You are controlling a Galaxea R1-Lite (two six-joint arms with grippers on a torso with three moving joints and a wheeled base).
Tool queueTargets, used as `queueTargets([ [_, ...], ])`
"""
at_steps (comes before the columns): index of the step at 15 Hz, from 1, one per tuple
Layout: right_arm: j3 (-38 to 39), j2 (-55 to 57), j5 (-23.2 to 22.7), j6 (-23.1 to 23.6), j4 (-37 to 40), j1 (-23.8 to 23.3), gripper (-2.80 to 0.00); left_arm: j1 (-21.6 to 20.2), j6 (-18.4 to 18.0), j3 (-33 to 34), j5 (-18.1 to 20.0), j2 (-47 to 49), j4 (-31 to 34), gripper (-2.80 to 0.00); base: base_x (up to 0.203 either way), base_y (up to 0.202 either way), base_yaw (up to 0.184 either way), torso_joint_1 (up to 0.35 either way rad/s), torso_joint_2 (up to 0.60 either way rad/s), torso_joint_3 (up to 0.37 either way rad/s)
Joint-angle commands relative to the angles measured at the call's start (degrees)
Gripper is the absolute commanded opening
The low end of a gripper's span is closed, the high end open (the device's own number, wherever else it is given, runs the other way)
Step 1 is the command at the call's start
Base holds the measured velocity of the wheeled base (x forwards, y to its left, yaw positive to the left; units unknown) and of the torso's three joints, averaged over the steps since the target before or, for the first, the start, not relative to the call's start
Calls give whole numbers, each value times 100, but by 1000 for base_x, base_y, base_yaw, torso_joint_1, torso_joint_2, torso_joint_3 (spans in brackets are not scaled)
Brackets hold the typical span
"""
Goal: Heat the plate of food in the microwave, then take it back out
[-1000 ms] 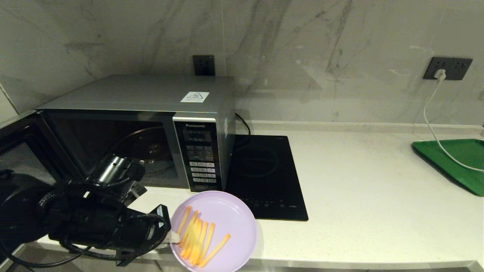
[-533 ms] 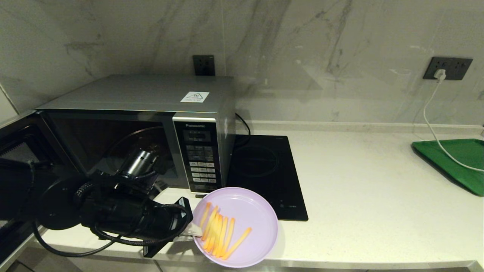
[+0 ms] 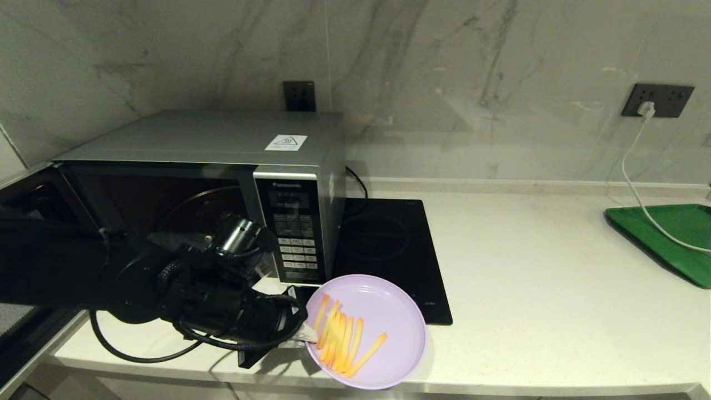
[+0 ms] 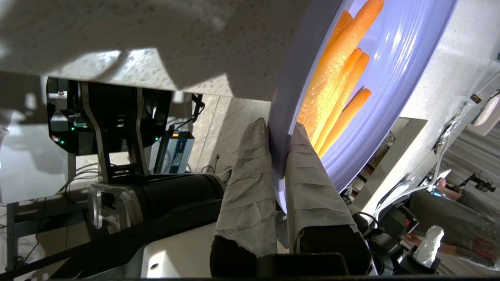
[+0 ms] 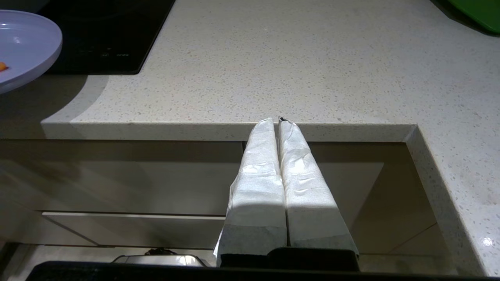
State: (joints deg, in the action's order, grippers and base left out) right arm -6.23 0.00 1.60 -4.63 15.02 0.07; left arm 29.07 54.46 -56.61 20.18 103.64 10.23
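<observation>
The plate of food (image 3: 383, 311), lilac with several orange-yellow fries (image 3: 341, 339), hangs just above the counter's front edge, in front of the microwave's keypad and the hob's near corner. My left gripper (image 3: 306, 333) is shut on the plate's left rim; in the left wrist view one of its taped fingers (image 4: 250, 171) lies under the rim and the other on top of the plate (image 4: 394, 58). The silver microwave (image 3: 211, 139) stands at the back left with its door (image 3: 39, 194) swung open to the left. My right gripper (image 5: 278, 120) is shut and empty, parked below the counter's front edge.
A black induction hob (image 3: 389, 250) lies right of the microwave. A green tray (image 3: 672, 239) sits at the far right with a white cable (image 3: 639, 189) running onto it from a wall socket. The plate's edge (image 5: 23, 43) shows in the right wrist view.
My left gripper has carried the plate to the right and a little farther in over the counter, away from the microwave's open front. The right arm has not moved.
</observation>
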Motion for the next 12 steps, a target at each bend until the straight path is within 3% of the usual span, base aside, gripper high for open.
queueTargets([
  [1, -1, 0, -1, -3, 9, 1, -280, 82, 32, -205, -4, 249, 14, -280, 0, 0, 0, 0, 0, 0],
  [12, -1, 0, -1, -3, 9, 9, -280, 352, 22, -1076, -514, 1126, 325, -280, 0, 0, 0, 0, 0, 0],
])
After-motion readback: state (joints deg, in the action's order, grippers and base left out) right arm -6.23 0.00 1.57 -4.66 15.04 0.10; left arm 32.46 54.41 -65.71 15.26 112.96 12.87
